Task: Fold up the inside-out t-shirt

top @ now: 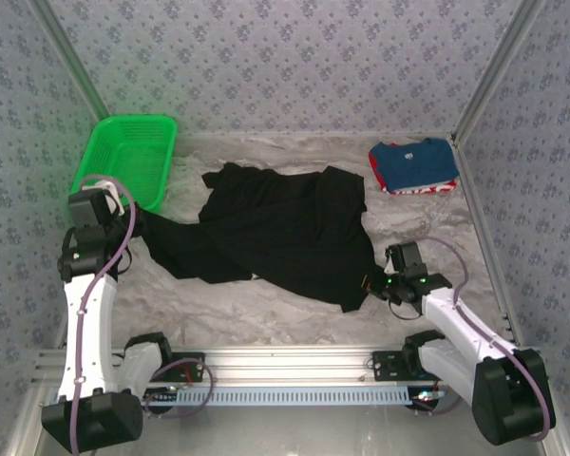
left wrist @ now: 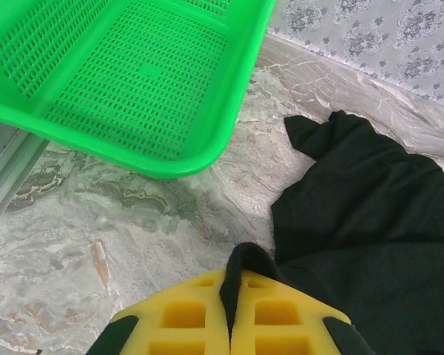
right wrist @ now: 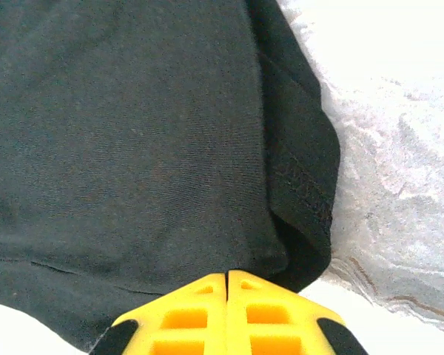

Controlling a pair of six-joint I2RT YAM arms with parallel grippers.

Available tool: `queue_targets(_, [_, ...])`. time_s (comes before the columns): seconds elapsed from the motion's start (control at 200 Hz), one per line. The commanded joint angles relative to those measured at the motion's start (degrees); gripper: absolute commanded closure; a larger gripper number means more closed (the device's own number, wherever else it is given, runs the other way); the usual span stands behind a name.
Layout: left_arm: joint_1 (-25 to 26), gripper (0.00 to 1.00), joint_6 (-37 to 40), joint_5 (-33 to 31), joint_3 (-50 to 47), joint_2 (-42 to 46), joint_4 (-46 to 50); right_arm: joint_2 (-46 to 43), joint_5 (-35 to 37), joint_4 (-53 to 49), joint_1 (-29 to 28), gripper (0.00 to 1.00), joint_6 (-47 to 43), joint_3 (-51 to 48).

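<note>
Where the left hand [left wrist: 230, 299] pinches it, the matte black t-shirt [top: 285, 233] bunches.

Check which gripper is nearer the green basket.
Left. The left gripper is beside the near edge of the green basket, shut on the t-shirt; the right gripper is across the table, shut on its opposite corner.

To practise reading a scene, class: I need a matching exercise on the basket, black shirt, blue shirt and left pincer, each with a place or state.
Things:
1 basket
2 black shirt
3 blue shirt
4 left pincer

Places or states:
a folded, far right corner
b green, far left
c shut on black cloth
d unfolded, mid-table

Pairs: 1-b, 2-d, 3-a, 4-c
</note>
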State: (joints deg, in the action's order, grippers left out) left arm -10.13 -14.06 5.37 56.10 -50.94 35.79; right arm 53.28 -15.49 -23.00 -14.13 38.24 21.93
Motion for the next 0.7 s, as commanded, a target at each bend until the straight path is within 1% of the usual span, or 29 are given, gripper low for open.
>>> queue_targets(0.0, [-0.4,1.0,-0.7,1.1,0.3,0.7,-2.1,-3.9,0.5,-5.3,0.6,1.0,-2.7,6.0])
queue_targets(0.08, [-0.4,1.0,-1.8,2.3,1.0,0.5,-2.1,-5.7,2.1,-8.6,2.0,1.0,-7.0,11.9])
queue_targets(0.165, [-0.4,1.0,-3.4,3.2,2.7,0.3,-1.9,-5.5,3.3,-11.1,5.3,1.0,-11.7,20.1])
queue_targets(0.23, [-0.4,1.0,-5.1,3.6,4.4,0.0,-1.9,-4.9,3.3,-10.9,8.5,1.0,-14.2,26.0])
queue_targets(0.34, [-0.5,1.0,-7.3,4.0,9.0,-0.9,-2.7,-3.1,1.6,-7.2,13.1,1.0,-16.6,35.4])
queue_targets(0.425, [-1.3,1.0,-9.3,3.9,14.7,-1.9,-3.1,-0.7,1.3,-5.5,15.8,1.0,-18.4,43.4])
queue_targets(0.505, [-1.8,1.0,-11.1,4.4,20.6,-3.5,-3.3,1.4,2.5,-4.9,17.0,1.0,-19.6,51.8])
queue_targets(0.565, [-1.9,1.0,-11.9,4.1,25.4,-4.6,-2.8,2.6,2.0,-4.4,17.5,1.0,-19.9,57.5])
queue_targets(0.605, [-2.0,1.0,-12.0,4.1,28.8,-5.3,-2.3,3.4,1.9,-4.3,17.8,1.0,-20.3,61.2])
queue_targets(0.695, [-1.9,1.0,-10.9,1.6,37.2,-7.0,-0.3,4.2,2.8,-5.7,18.5,1.0,-21.3,69.2])
